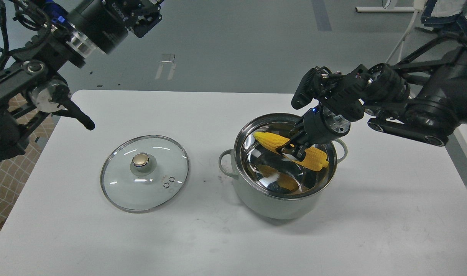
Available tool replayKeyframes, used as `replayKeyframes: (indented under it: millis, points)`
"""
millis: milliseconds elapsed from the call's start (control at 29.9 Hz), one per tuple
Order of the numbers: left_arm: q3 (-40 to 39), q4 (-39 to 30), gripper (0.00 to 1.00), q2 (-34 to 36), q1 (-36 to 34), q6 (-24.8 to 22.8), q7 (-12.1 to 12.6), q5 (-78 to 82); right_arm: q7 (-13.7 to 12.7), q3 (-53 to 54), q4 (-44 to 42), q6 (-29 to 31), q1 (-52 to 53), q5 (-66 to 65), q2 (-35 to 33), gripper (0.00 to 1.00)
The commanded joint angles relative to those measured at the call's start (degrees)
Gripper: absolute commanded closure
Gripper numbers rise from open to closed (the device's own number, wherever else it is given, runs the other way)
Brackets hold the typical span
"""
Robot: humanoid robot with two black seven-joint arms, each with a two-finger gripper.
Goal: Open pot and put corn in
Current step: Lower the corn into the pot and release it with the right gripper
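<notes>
The pale grey-green pot (272, 203) stands open on the white table, right of centre, its steel inside bare. The yellow corn (272, 141) is held level inside the pot's mouth, just below the rim, and mirrored in the steel below. My right gripper (293, 150) reaches in from the right over the rim and is shut on the corn's middle. My left gripper (141, 13) is raised at the top left, far from the pot; its fingers are cut off by the frame edge.
The glass lid (144, 172) with a brass-coloured knob lies flat on the table (203, 245) left of the pot. A second white table edge (465, 134) shows at the far right. Grey floor lies beyond.
</notes>
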Motion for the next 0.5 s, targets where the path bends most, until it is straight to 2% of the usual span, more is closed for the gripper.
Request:
replayKeyframes:
  millis: [0,134,234,268,335,402,469]
  points:
    - [-0.4,0.01,0.04,0.06,0.09,0.0,0.0,0.0,0.0,0.0,-0.29,-0.29,-0.04,0.23,0.57,0.53]
    - [-0.58,-0.35,0.04,0.06,0.09,0.0,0.0,0.0,0.0,0.0,-0.65,-0.3,-0.04,0.84,0.93,0.47]
    - [-0.67,-0.35,0.04,0.06,0.09,0.0,0.0,0.0,0.0,0.0,-0.65,-0.38,-0.04,1.55,1.37,0.37]
    - [-0.67,-0.35,0.04,0.06,0.09,0.0,0.0,0.0,0.0,0.0,-0.65,-0.3,-0.04,1.72,1.37,0.29]
    - [-0.67,-0.35,0.04,0.06,0.09,0.0,0.0,0.0,0.0,0.0,-0.65,-0.21,-0.04,1.81,1.37,0.25]
    - [-0.67,-0.35,0.04,0.06,0.09,0.0,0.0,0.0,0.0,0.0,-0.65,-0.21,-0.04,1.81,1.19,0.16]
    - [-0.67,-0.35,0.04,0.06,0.09,0.0,0.0,0.0,0.0,0.0,-0.65,-0.21,-0.04,1.9,1.1,0.14]
